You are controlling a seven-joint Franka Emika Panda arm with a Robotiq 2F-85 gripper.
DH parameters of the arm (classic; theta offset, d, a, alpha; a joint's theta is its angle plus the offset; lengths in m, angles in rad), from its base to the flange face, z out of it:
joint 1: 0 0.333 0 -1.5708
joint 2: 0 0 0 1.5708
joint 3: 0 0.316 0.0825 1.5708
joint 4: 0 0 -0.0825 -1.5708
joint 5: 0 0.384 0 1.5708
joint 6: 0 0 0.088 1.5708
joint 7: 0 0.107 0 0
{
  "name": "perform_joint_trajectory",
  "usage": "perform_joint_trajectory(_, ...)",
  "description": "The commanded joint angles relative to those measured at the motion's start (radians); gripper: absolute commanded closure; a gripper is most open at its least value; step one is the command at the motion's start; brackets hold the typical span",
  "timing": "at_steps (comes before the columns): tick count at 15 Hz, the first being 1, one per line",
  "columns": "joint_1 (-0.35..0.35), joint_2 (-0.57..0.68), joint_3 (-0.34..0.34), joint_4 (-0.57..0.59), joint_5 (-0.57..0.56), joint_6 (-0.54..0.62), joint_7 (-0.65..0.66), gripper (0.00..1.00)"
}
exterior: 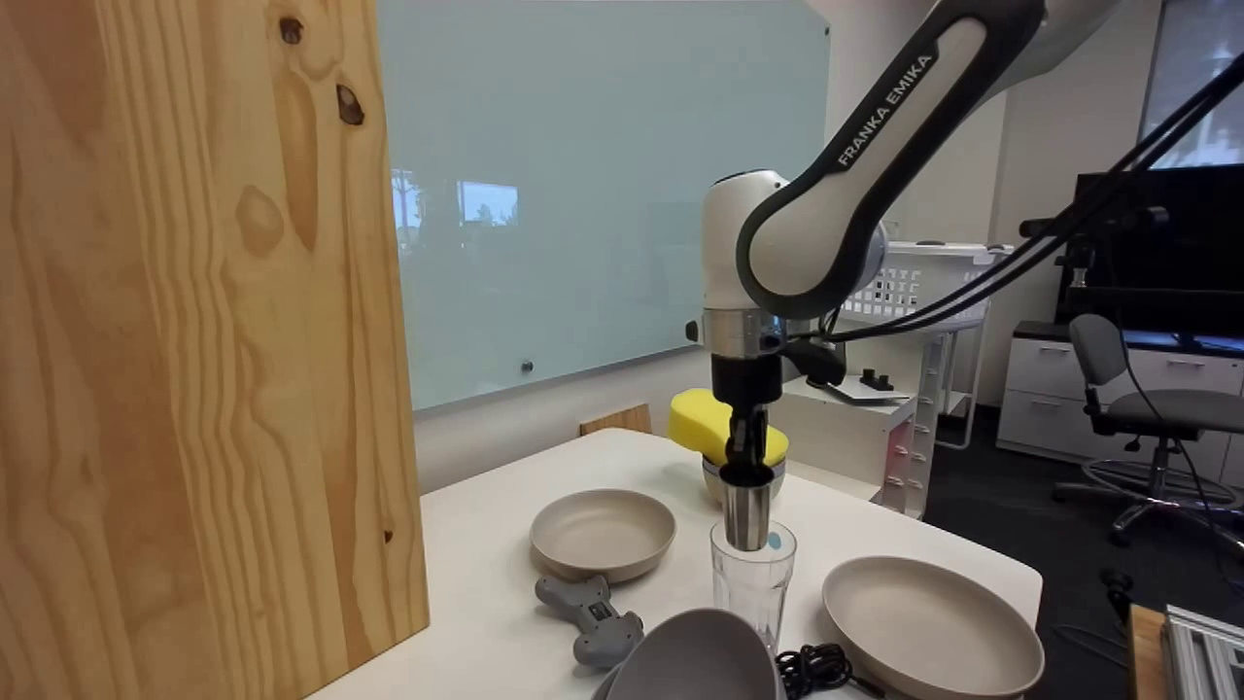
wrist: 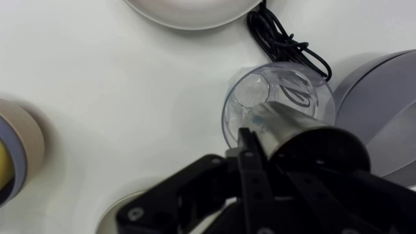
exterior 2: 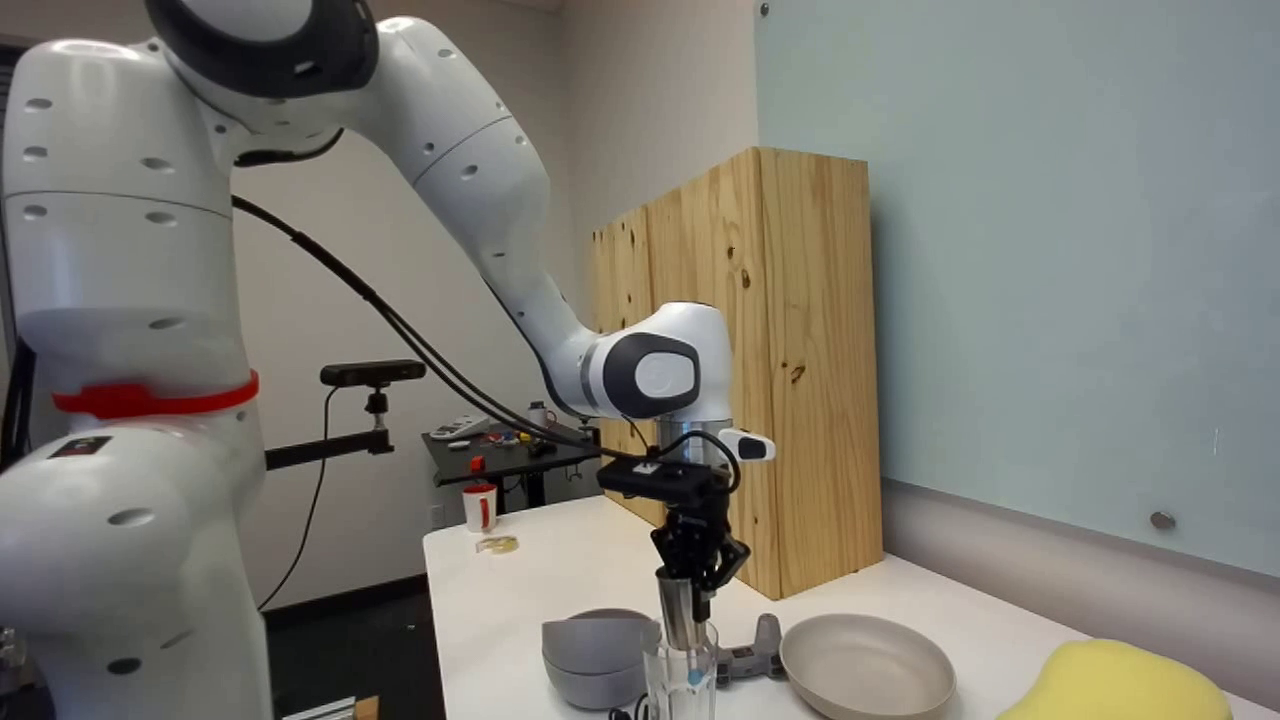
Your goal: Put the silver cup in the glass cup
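- Wrist view shows the gripper (wrist: 264, 150) clamped on the wall of the silver cup (wrist: 282, 121), one finger seemingly inside.
- From here it's slightly tilted, at the mouth of the glass cup (exterior: 753, 591); base inside or not, I can't tell.
- Light, stiff, slick metal, I'd guess: hold the rim, base free; glass may chip.

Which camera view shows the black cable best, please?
The wrist view: there the black cable appears largest, with distinct loops. In both exterior views it looks smaller; in an exterior view only a little of it shows, at the bottom.
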State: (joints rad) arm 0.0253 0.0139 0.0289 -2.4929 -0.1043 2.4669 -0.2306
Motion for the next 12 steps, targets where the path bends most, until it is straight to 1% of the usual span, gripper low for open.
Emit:
perform_joint_trajectory(1, 0.002, 0.052, 0.004, 0.016, 0.019, 0.029, -0.01, 0.99)
perform_joint_trajectory(6, 0.001, 0.059, 0.008, 0.007, 0.027, 0.043, -0.016, 0.99)
perform_joint_trajectory(7, 0.0, 0.059, 0.009, 0.005, 0.035, 0.041, -0.023, 0.71)
perform_joint_trajectory(8, -0.002, 0.059, 0.007, 0.006, 0.035, 0.041, -0.023, 0.71)
perform_joint_trajectory(10, -0.002, 0.055, 0.007, 0.008, 0.039, 0.037, -0.023, 0.58)
perform_joint_trajectory(12, 0.0, 0.054, 0.009, 0.01, 0.037, 0.036, -0.024, 0.43)
